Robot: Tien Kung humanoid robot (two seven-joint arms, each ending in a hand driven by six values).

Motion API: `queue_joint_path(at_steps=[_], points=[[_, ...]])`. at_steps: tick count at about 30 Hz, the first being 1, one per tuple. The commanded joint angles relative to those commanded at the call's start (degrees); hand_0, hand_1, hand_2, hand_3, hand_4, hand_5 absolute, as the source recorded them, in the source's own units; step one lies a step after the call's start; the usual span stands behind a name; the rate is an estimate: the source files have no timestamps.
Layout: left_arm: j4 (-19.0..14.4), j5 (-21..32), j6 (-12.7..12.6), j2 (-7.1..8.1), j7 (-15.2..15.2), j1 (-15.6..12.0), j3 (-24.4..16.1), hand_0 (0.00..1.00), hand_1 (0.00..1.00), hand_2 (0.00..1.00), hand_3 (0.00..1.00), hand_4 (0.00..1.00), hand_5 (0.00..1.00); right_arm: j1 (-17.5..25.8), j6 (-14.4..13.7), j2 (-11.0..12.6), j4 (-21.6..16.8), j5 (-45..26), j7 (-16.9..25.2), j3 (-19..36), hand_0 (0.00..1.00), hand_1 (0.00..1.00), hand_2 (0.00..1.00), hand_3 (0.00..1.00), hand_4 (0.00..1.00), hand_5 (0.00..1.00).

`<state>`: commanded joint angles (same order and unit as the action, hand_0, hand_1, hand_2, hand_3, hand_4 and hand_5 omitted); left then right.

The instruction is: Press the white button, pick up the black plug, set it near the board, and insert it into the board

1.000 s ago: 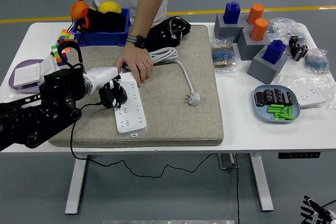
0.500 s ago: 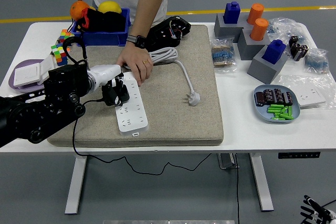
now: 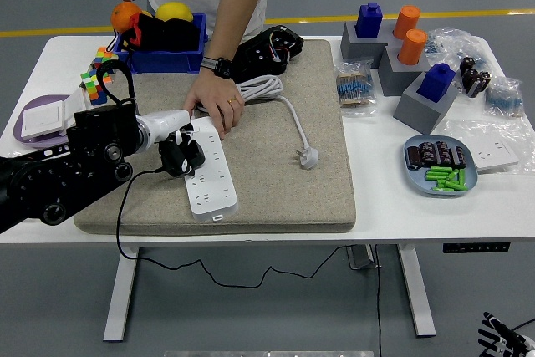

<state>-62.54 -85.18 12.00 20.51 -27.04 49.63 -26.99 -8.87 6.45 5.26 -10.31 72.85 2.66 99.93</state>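
One left hand: its fingers grasp the black plug above the white plastic power board; tilt it and your prongs may miss.

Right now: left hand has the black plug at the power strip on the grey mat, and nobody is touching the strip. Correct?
Not quite. In the head view a person's hand rests on the far end of the power strip, steadying it. The rest stands: the left hand holds the black plug at the strip, which lies on the grey mat.
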Motion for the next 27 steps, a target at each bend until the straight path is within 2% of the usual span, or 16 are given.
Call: queue_joint_path(at_steps=[3, 4, 9, 10, 21, 27], points=[[-0.04, 0.08, -0.40, 0.09, 0.80, -0.12, -0.48, 0.480, 0.698, 0.578, 0.464, 0.869, 0.002, -0.06, 0.04, -0.03, 0.00, 0.06, 0.06, -0.07, 0.777, 0.664, 0.643, 0.619, 0.716, 0.466], [0.00, 0.19, -0.62, 0.13, 1.12, -0.16, -0.63, 0.771, 0.876, 0.770, 0.567, 0.885, 0.002, -0.06, 0.04, -0.06, 0.00, 0.09, 0.05, -0.01, 0.777, 0.663, 0.641, 0.616, 0.716, 0.465], [0.23, -0.05, -1.26, 0.21, 2.18, -0.26, -1.10, 0.771, 0.876, 0.770, 0.567, 0.885, 0.002, -0.04, 0.00, -0.05, 0.00, 0.09, 0.01, 0.10, 0.777, 0.663, 0.641, 0.616, 0.716, 0.465], [0.22, -0.12, -1.39, 0.23, 2.37, -0.25, -1.14, 0.837, 0.921, 0.837, 0.564, 0.979, 0.002, -0.03, 0.01, -0.03, 0.00, 0.05, 0.00, 0.06, 0.777, 0.663, 0.642, 0.613, 0.717, 0.463], [-0.37, -0.08, -0.90, 0.62, 1.74, -0.35, -1.45, 0.846, 0.925, 0.834, 0.553, 0.975, 0.002, -0.04, 0.00, -0.08, 0.00, 0.05, 0.05, 0.05, 0.776, 0.664, 0.642, 0.612, 0.717, 0.463], [-1.56, 0.70, -0.53, 1.17, 1.33, -0.55, -3.10, 0.846, 0.922, 0.810, 0.541, 0.987, 0.002, 0.12, -0.03, -0.05, 0.00, 0.12, -0.01, 0.06, 0.777, 0.663, 0.642, 0.613, 0.718, 0.462]])
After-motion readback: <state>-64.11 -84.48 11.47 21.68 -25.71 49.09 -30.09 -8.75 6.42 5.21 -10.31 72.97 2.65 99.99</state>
